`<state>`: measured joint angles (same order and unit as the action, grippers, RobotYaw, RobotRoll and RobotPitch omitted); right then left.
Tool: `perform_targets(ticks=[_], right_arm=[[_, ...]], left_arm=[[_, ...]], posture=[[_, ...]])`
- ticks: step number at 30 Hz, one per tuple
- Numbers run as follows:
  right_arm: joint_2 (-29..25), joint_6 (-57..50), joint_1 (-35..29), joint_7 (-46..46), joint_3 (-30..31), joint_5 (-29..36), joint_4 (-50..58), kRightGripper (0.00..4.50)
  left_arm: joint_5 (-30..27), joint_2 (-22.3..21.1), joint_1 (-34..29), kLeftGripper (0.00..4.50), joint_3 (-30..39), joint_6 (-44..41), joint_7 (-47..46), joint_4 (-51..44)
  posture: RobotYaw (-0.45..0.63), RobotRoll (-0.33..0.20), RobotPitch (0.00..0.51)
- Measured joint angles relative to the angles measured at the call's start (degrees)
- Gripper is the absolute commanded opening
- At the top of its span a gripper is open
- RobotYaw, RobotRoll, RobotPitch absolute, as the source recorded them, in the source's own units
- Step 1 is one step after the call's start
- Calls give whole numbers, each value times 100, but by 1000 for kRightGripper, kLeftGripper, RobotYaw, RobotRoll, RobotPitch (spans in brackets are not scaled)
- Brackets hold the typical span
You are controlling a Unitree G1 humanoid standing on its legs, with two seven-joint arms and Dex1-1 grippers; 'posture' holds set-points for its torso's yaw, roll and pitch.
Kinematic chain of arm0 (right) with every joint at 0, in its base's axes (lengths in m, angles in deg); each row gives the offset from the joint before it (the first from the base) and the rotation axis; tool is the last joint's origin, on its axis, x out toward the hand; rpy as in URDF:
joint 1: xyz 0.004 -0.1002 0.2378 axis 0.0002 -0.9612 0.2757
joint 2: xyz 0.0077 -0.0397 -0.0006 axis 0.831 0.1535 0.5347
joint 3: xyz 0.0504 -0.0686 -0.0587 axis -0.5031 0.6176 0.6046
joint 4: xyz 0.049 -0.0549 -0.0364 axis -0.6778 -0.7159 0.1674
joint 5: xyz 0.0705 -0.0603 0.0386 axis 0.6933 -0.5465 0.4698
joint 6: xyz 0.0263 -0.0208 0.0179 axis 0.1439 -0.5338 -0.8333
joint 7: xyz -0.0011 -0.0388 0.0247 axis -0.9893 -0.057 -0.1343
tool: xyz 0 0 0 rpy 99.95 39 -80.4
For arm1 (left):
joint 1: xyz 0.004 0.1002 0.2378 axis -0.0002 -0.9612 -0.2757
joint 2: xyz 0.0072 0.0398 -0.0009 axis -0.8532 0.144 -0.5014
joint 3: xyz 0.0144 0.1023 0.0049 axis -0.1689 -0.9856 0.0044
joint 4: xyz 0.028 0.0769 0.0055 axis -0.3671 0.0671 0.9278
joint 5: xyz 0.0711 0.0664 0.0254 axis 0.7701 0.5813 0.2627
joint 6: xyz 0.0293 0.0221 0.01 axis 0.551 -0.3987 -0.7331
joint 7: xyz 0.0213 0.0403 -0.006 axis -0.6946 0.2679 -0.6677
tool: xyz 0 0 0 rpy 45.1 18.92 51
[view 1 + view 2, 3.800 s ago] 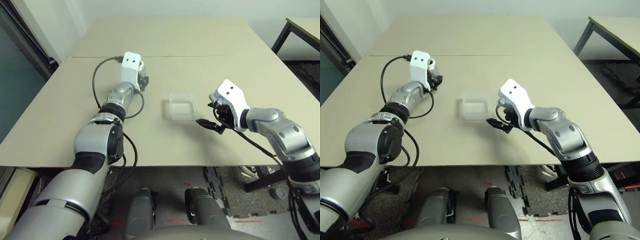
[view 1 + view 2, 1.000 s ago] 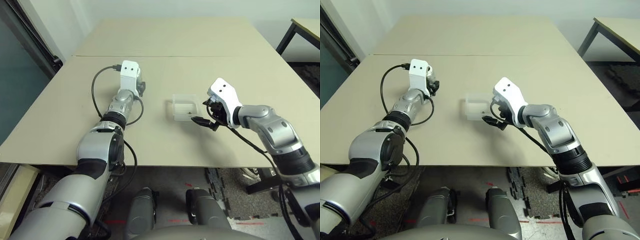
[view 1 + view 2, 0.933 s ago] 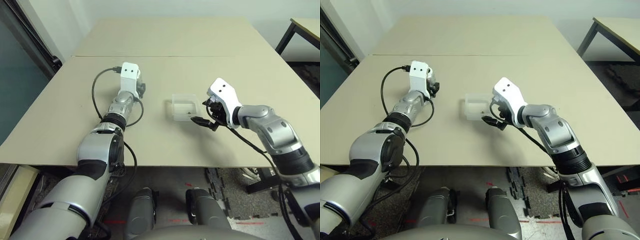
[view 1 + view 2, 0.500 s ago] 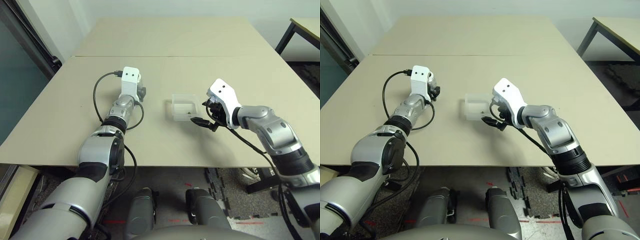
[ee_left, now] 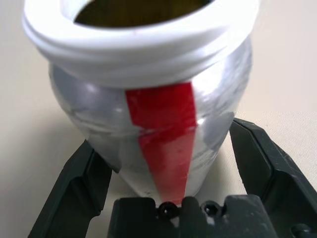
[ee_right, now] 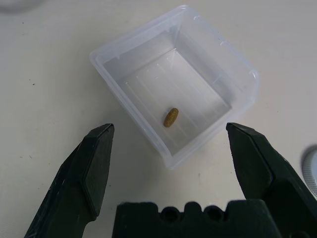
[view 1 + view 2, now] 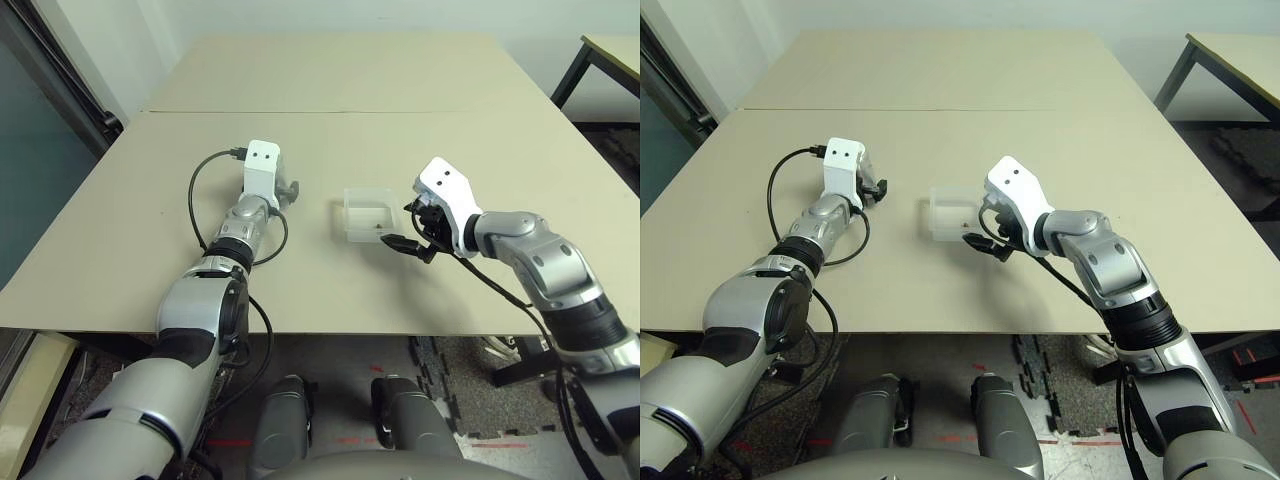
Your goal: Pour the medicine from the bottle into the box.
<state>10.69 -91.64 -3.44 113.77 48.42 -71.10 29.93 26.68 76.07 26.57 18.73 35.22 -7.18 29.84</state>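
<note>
The silver bottle (image 5: pixel 158 124) with its red stripe and white rim stands uncapped on the table. My left gripper (image 5: pixel 166 139) is open, one finger on each side of the bottle. In the left eye view that gripper (image 7: pixel 287 190) is left of the box. The clear box (image 7: pixel 368 212) sits mid-table, and the medicine (image 6: pixel 171 117), one small brownish pill, lies on its floor. My right gripper (image 7: pixel 408 230) hovers at the box's near right corner, open, holding nothing. A grey cap (image 6: pixel 311 166) lies on the table beside the box.
The beige table (image 7: pixel 420 150) has a seam across its far part and open surface all round the box. Another table's corner (image 7: pixel 612 48) shows at the far right. A black cable (image 7: pixel 198 195) loops from my left wrist.
My left gripper has opened off the bottle, which stands on the table, and the wrist has shifted slightly nearer. The right arm and the box have not moved.
</note>
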Motion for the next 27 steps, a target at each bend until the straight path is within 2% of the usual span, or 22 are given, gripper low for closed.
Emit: perform_targets(ticks=[20,27], right_arm=[[27,1,-26,-16,2,4,0,4500],[27,1,-30,1,5,4,0,4500]], left_arm=[[-117,64,-518,4483,-28,150,68,-630],[-293,27,-801,4483,-28,83,70,-1203]], posture=[[43,0,110],[52,0,113]])
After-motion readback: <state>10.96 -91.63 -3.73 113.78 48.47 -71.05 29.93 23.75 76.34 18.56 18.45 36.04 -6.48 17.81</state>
